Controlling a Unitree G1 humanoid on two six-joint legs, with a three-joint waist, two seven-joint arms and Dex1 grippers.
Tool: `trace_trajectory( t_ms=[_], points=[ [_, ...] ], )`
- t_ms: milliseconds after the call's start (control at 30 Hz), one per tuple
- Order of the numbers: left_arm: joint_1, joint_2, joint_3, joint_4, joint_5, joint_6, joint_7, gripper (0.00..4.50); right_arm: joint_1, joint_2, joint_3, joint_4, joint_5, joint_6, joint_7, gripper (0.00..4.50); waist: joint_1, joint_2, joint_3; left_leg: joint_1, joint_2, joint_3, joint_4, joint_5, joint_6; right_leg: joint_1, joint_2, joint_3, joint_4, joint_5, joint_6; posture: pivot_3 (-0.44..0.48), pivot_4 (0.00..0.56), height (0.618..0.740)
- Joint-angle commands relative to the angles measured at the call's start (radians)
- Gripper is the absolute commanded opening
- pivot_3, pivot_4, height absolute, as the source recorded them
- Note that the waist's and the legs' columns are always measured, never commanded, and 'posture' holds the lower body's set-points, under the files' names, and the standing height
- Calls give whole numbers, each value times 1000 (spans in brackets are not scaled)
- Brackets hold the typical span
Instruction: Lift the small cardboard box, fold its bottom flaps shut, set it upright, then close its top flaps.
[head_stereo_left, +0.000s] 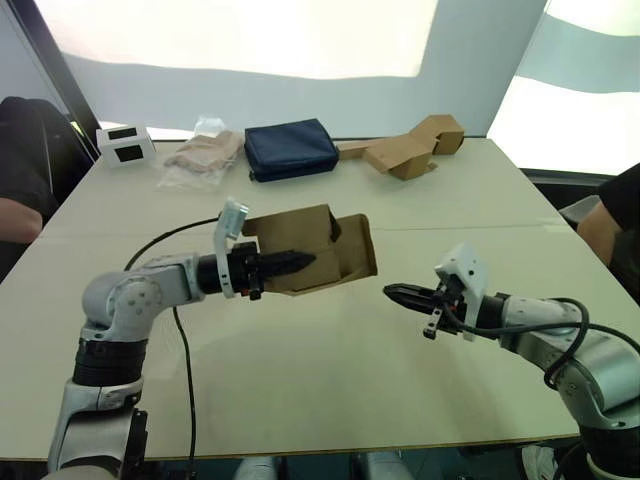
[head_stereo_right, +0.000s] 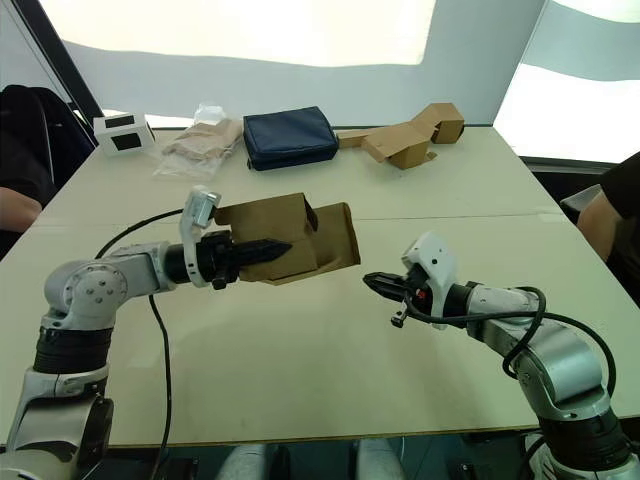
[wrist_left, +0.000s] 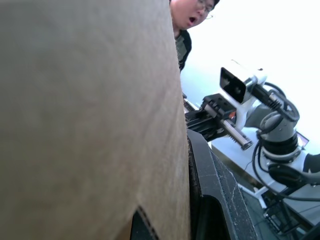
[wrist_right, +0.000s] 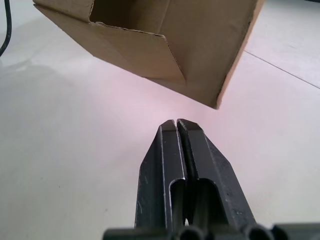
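**Box held above the table by the left arm, right gripper closed just short of it**

Over the table (head_stereo_left: 330, 400), left to right:

- Far left edge: a person's arm (head_stereo_left: 15, 220) rests by the table corner.
- Left gripper (head_stereo_left: 290, 262) is clamped on the small cardboard box (head_stereo_left: 300, 245). One black finger lies across the near outer wall. The left wrist view shows cardboard (wrist_left: 90, 115) pressed against a finger (wrist_left: 210, 195), so it grips a wall of the box.
- The box is off the table surface and tipped on its side, with its open end facing the right arm. One flap (head_stereo_left: 357, 250) stands out from the rim on that side. The right wrist view shows the open mouth (wrist_right: 130, 12) with a flap (wrist_right: 135, 52) folded partly across it. Can't tell whether these are the top flaps or the bottom flaps.
- Right gripper (head_stereo_left: 398, 293) has its fingers pressed together and empty. It points at the box's open end, near it but apart, and also above the table.
- Back of the table: small white device (head_stereo_left: 125, 145), clear plastic bag (head_stereo_left: 200, 155), dark blue pouch (head_stereo_left: 290, 148), bent tan cardboard piece (head_stereo_left: 405, 148).
- Far right: another person's arm (head_stereo_left: 610, 230) at the edge.
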Motion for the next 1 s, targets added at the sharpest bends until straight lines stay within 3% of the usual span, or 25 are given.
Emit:
trace_trajectory(
  t_ms=[33, 433, 733, 1000],
  points=[
    [-28, -3, 17, -40, -37, 14, 9, 40, -70, 36, 37, -6, -5, -26, -10, 0, 1, 0, 0, 0, 0, 0, 0, 0, 0, 0, 0, 0, 0, 0, 0, 0, 150, 740],
    [-54, -12, 2, -23, -34, 11, 1, 40, -197, 98, 184, 18, -22, -31, 37, 0, 2, 0, 0, 0, 0, 0, 0, 0, 0, 0, -1, 0, 0, 0, 0, 0, 150, 740],
    [-39, -19, 5, -35, -36, 9, 2, 40, -213, 91, 156, 10, -12, -24, 40, 0, 2, 0, 0, 0, 0, 0, 0, 0, 0, 0, 0, 0, 0, 0, 0, 0, 150, 740],
    [-41, 4, 0, -40, -21, -14, -36, 40, -116, 19, 56, -56, 37, 14, 35, 0, 3, 0, 0, 0, 0, 0, 0, 0, 0, 0, -1, 0, 0, 0, 0, 0, 150, 740]
  ],
)
